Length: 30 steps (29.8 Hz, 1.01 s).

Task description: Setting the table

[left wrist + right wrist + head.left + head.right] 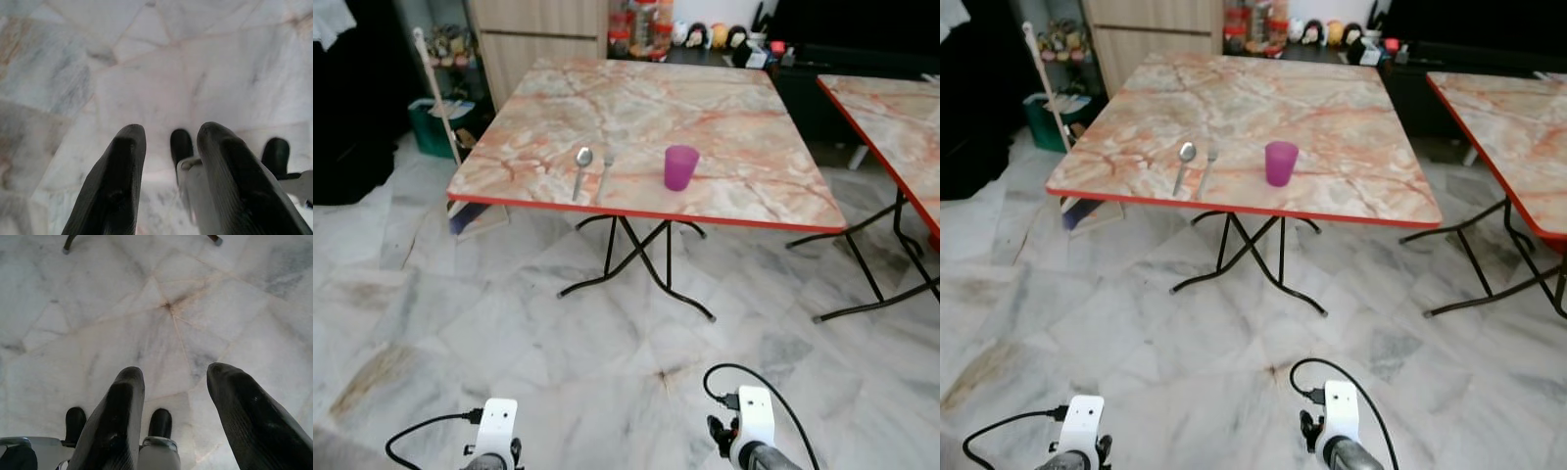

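A marble-patterned folding table [724,186] with a red edge stands ahead of me. A metal spoon [581,168] and a fork [605,171] lie side by side near its front edge. A purple cup [680,167] stands upright to their right. Both arms hang low over the floor, well short of the table. In the left wrist view my left gripper [166,142] is open with nothing between its fingers. My right gripper [173,382] is also open and empty above the marble floor.
A second, similar table [891,117] stands at the right. Black folding legs [636,264] spread under the near table. A broom [438,98] and a green bin [431,125] stand at the left, with a shelf of jars [641,27] behind. Marble floor lies between me and the table.
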Tool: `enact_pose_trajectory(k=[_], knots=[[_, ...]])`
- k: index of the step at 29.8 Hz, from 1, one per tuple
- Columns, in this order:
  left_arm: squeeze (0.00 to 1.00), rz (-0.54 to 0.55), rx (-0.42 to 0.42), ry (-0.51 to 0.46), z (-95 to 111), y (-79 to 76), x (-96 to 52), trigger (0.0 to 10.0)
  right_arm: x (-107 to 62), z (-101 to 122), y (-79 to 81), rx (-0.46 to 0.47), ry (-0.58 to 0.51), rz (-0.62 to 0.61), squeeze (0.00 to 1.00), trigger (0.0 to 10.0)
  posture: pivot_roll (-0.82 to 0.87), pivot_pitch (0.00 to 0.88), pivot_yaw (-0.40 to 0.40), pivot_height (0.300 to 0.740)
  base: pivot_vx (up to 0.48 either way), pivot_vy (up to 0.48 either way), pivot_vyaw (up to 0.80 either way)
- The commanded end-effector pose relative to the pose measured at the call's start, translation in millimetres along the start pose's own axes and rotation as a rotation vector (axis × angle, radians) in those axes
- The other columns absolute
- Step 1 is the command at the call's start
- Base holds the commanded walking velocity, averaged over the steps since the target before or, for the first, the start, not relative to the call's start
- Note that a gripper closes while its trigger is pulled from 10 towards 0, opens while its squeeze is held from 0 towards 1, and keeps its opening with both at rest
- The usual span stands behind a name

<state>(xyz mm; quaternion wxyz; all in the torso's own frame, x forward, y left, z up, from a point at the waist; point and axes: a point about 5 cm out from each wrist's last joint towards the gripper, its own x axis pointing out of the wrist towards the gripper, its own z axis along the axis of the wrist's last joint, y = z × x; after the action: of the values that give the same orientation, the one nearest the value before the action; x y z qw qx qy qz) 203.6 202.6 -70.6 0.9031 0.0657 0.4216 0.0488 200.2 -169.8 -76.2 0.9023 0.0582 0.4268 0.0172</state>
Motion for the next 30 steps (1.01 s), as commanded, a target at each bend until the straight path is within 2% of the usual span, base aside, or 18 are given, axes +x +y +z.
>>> enact_pose_trajectory(k=[1, 15, 20, 30], knots=[[0.00, -0.006, -0.012, 0.010, -1.3, -1.5, -0.1, 10.0, -0.1, 1.9, -1.8, -0.004, -0.010, -0.007, 0.00, 10.0, 0.07, 0.084, -0.079, 0.740, 0.292, 0.000, 0.00], [0.00, -0.019, -0.019, 0.019, -3.6, -3.3, -0.5, 10.0, 0.1, 1.2, -1.9, -0.010, 0.005, -0.010, 0.00, 10.0, 0.07, 0.079, -0.080, 0.740, 0.320, 0.000, 0.00], [0.00, -0.021, -0.019, 0.018, -3.5, -4.6, -0.5, 10.0, 0.3, 1.4, -1.6, -0.008, 0.009, -0.003, 0.00, 10.0, 0.07, 0.079, -0.082, 0.740, 0.346, 0.000, -0.48], [0.00, -0.022, -0.023, 0.018, -3.6, -4.8, -0.5, 10.0, 0.1, 2.3, -2.1, -0.002, -0.002, -0.002, 0.00, 10.0, 0.07, 0.080, -0.083, 0.740, 0.348, 0.000, 0.00]])
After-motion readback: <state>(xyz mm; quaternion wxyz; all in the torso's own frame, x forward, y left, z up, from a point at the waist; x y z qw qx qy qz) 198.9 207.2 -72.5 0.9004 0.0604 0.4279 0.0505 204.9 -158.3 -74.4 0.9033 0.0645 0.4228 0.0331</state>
